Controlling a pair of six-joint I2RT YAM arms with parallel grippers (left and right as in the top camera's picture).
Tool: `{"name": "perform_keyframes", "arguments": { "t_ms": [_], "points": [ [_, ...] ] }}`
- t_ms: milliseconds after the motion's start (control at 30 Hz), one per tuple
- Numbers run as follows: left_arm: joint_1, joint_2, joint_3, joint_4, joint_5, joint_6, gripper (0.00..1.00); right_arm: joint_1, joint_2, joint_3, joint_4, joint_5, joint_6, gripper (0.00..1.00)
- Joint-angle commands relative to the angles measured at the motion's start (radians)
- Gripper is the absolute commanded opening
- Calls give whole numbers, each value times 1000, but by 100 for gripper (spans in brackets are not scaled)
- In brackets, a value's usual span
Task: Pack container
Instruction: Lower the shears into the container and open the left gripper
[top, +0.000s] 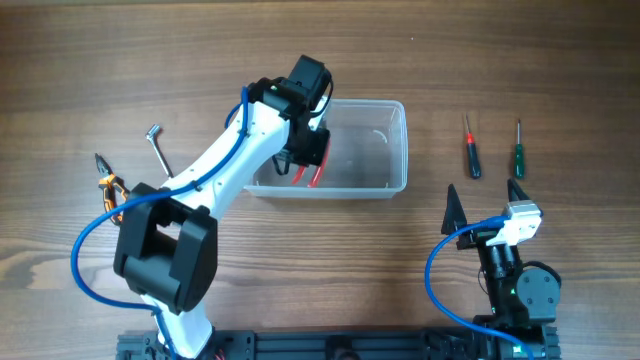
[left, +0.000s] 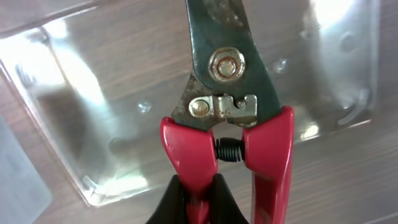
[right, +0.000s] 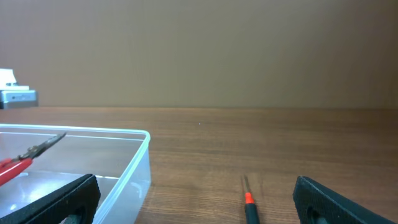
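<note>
The clear plastic container (top: 385, 150) sits at the table's centre. My left gripper (top: 308, 150) is inside it, shut on one handle of red-handled pliers (top: 312, 172). In the left wrist view the pliers (left: 227, 134) hang over the container floor (left: 106, 118), the black fingers (left: 200, 202) pinching the left red handle. My right gripper (top: 487, 197) is open and empty at the front right. In the right wrist view its fingers (right: 196, 199) frame the container wall (right: 138, 165) and a red-collared screwdriver (right: 250, 208), the pliers off to the left.
A red-collared screwdriver (top: 470, 148) and a green screwdriver (top: 519, 150) lie right of the container. A metal hex key (top: 157, 145) and orange-handled pliers (top: 110, 180) lie at the left.
</note>
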Motion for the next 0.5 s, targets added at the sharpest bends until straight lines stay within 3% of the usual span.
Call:
{"name": "perform_keyframes", "arguments": {
  "t_ms": [0,400,433,467],
  "points": [
    [9,16,14,-21,6,-23,4,-4,-9,0,4,-14,-8,100],
    [9,16,14,-9,8,-23,5,-4,-9,0,4,-14,-8,100],
    [9,16,14,-10,8,-23,7,-4,-9,0,4,-14,-8,100],
    [9,16,14,-10,8,-23,22,-4,-9,0,4,-14,-9,100]
  ]
}}
